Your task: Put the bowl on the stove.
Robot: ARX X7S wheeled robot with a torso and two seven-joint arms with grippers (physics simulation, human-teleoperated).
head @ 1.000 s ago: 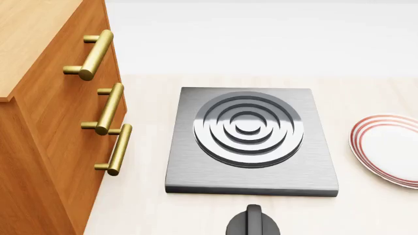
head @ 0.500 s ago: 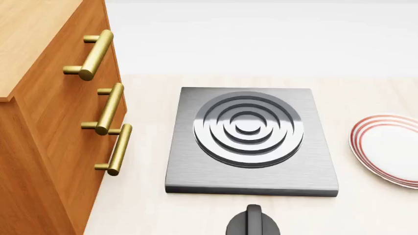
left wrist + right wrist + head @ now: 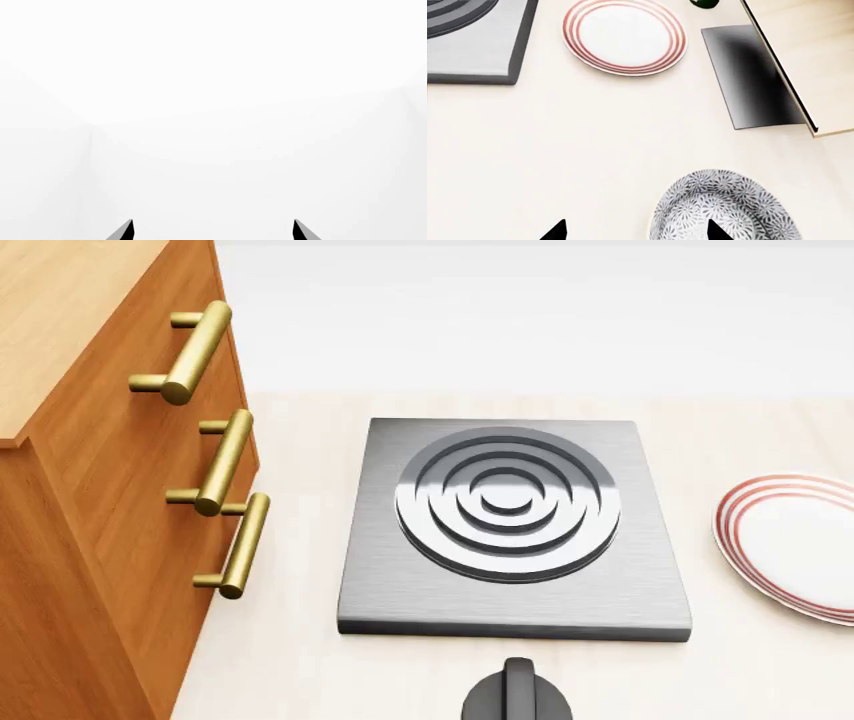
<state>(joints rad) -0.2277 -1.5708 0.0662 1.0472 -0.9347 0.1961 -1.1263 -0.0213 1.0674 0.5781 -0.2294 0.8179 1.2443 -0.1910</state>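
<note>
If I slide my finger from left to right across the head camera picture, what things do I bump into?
wooden cabinet → gold handles → stove → red-ringed plate

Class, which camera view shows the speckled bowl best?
The right wrist view: the bowl lies on the counter near the right gripper, partly cut off by the picture's edge. The head and left wrist views show none of it.

Only fingertips show: the left hand [image 3: 212, 231] shows two pointed wedge tips at the frame's bottom edge, black with grey faces. The right hand [image 3: 635, 231] shows two plain black pointed tips, bottom centre.
</note>
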